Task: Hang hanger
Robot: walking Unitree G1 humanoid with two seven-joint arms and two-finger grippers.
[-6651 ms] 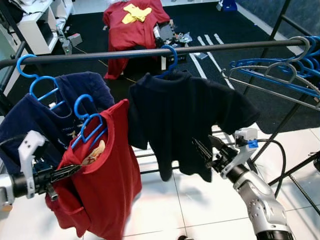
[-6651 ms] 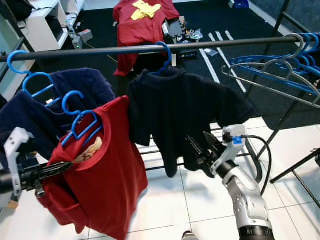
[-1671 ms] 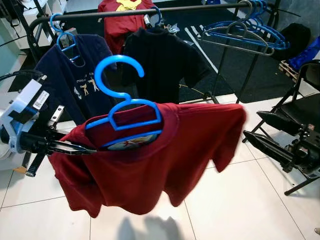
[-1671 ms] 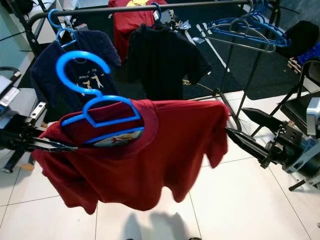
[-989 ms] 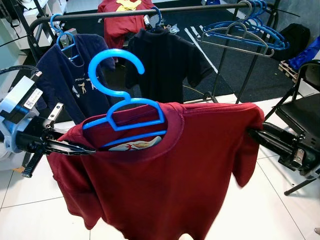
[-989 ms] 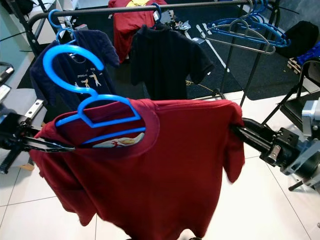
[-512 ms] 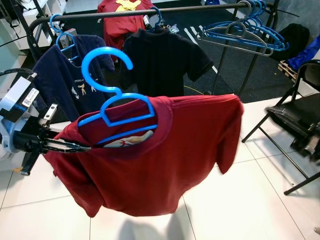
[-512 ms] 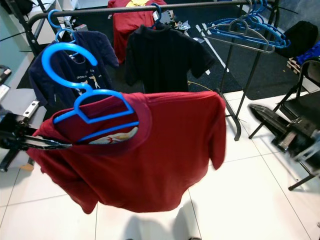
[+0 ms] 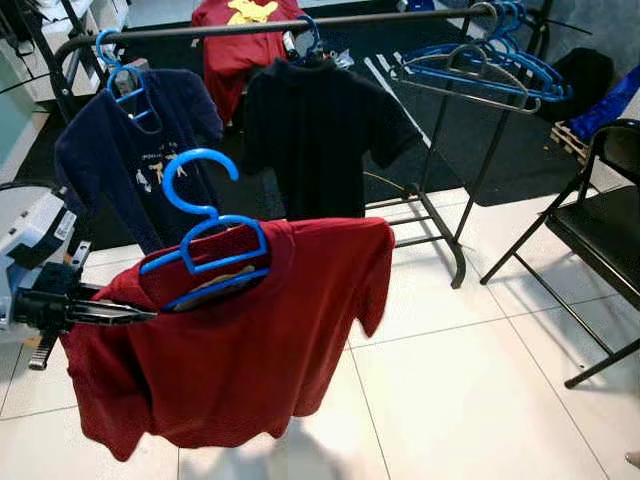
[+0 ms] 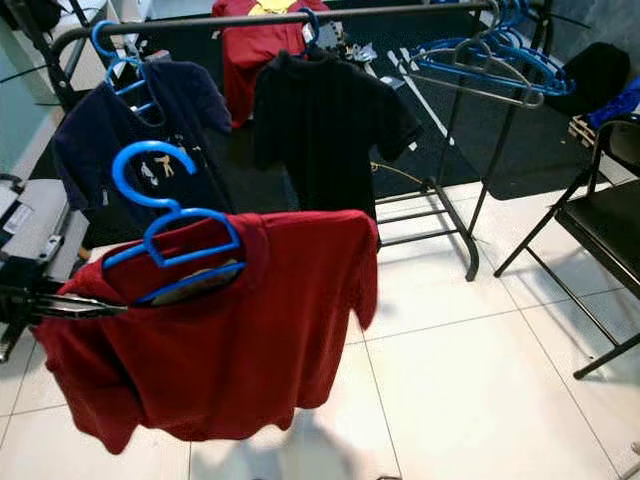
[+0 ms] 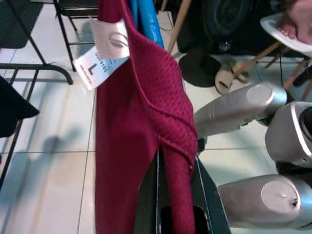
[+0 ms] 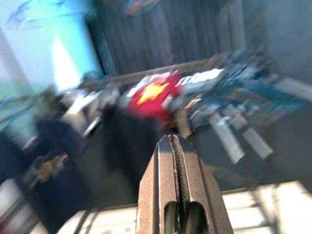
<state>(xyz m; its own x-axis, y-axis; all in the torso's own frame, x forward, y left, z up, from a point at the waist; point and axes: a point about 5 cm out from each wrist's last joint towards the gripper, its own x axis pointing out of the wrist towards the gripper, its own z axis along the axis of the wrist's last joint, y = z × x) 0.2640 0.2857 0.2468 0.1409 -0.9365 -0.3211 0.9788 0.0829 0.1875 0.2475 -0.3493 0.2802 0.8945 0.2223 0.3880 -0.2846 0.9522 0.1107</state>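
Your left end effector (image 9: pixel 125 316) is clamped on the shoulder of the red shirt (image 9: pixel 240 340), which carries the blue hanger (image 9: pixel 200 240). Shirt and hanger sit well in front of the rack (image 9: pixel 300 22), off its rail. Your right end effector (image 12: pixel 176 195) has its fingers pressed together, empty.

Blue plastic hanger (image 9: pixel 205 240), hook upright, carrying red T-shirt (image 9: pixel 230 340), well short of rail (image 9: pixel 280 22)

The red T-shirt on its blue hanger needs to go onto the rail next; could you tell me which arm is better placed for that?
Left. The left gripper is clamped on the red T-shirt carrying the blue hanger, its hook free and upright, facing the rail. The right gripper is shut on nothing.
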